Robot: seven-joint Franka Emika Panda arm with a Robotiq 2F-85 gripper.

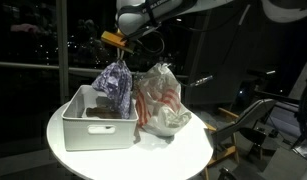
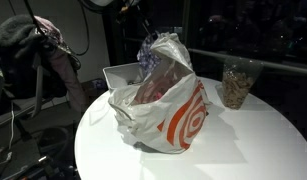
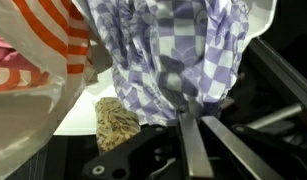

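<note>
- Checkered cloth (image 1: 115, 85), purple and white, hangs bunched from the gripper (image 1: 118, 60), in the air above the white bin (image 1: 93, 132).
- In the wrist view the 2 fingers (image 3: 188, 145) come in from the bottom edge and stand pressed together, pinching a fold of the cloth, which fills the upper middle of that view.
- The cloth's lower end hangs over the bin's opening; whether it touches the inside, I cannot tell.
- The bin stands on a round white table (image 1: 193, 152).
- A crumpled plastic bag (image 2: 163, 110), white with red rings, stands just beside the bin and is close to, but clear of, the hanging cloth on 1 side.
- A tan, grainy block (image 3: 115, 122) shows below the cloth in the wrist view.
- A clear container (image 2: 233, 85) with brownish contents stands at the table's far edge in an exterior view, well apart from the bag.
</note>
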